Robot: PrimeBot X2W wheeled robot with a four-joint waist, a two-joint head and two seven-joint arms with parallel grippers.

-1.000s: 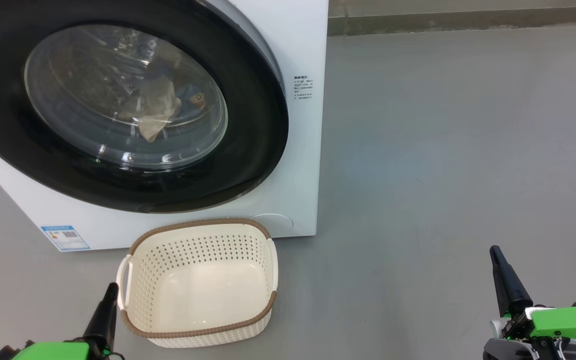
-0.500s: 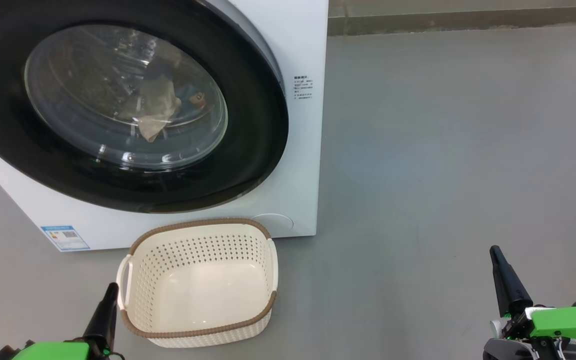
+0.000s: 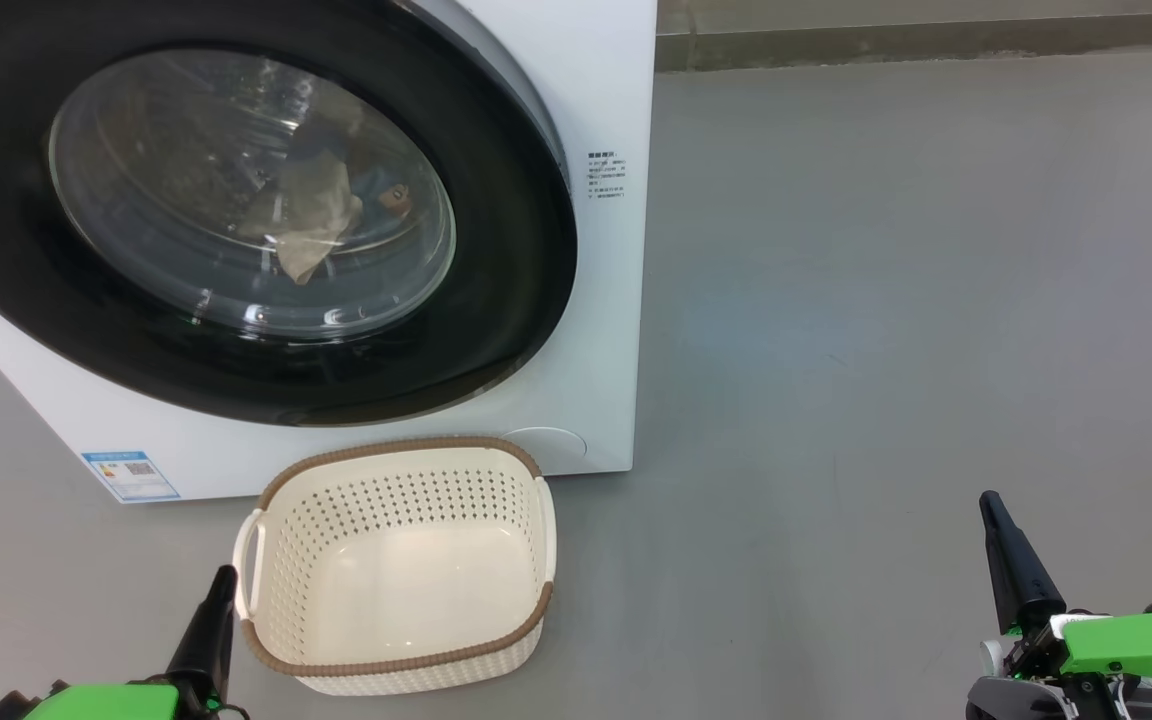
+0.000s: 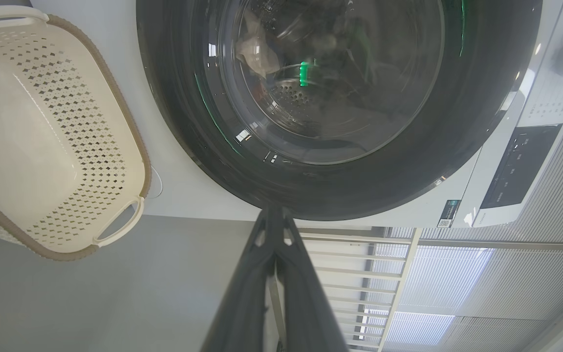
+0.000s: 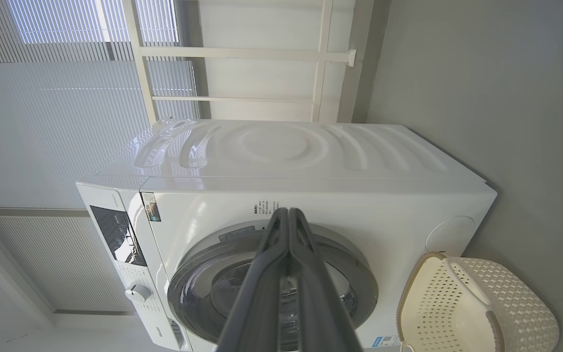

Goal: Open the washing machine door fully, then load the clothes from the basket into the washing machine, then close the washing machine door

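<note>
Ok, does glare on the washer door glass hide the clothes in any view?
Head view: only small highlights low on the round black-rimmed glass door, cream garment readable. Left wrist view: green reflections, contents dim. Right wrist view: right gripper hides the door's middle.

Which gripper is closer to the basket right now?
The left gripper: in the head view its tip sits just beside a handle of the basket, while the right gripper is well off to the other side over the floor.
</note>
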